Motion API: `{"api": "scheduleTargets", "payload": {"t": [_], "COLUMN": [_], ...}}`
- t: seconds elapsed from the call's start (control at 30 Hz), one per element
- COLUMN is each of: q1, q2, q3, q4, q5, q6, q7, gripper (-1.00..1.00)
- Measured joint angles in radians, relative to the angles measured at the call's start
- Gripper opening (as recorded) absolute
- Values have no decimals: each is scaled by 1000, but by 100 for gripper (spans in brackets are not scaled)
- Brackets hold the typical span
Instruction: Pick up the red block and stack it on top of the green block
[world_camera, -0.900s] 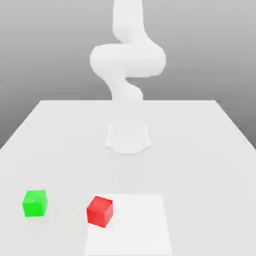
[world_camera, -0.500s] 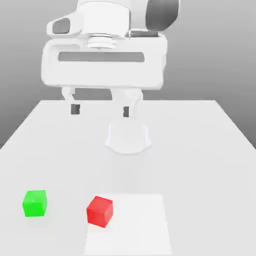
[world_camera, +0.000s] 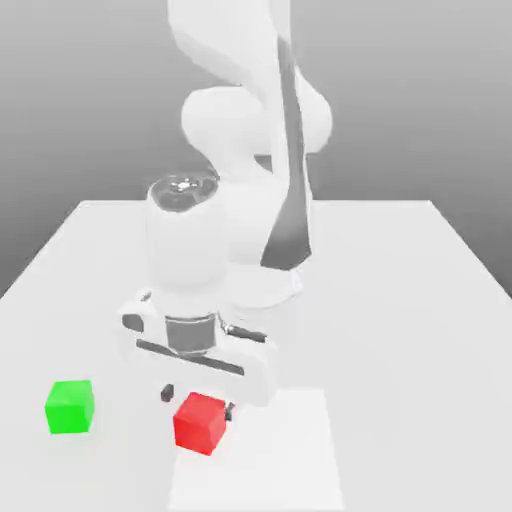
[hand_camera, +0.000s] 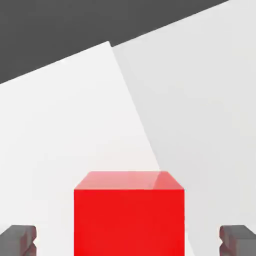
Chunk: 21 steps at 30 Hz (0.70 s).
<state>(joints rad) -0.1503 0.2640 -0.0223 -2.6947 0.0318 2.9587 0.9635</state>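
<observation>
One red block (world_camera: 200, 424) sits across the left edge of the single white patch (world_camera: 275, 460), near that patch's far-left corner as the exterior view shows it, and the one pincer (world_camera: 198, 402) is spread, its two tips apart from the block on either side. One green block (world_camera: 70, 407) rests on the surface (world_camera: 400, 350) near its left edge, in the exterior view; the hand view cuts off the red block's lower part and both tips.
</observation>
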Motion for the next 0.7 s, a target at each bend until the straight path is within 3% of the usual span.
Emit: {"api": "scheduleTargets", "payload": {"t": [0.23,0.43,0.7], "q1": [-2,1,-196], "q2": [0,-191,-241], "q3": [2,-10,-101], "q4": [0,-28,29], "q5": [-2,-25,-25], "q6": [1,-163,-270], "q7": [2,20,128], "gripper": [-100,-100,-100]}}
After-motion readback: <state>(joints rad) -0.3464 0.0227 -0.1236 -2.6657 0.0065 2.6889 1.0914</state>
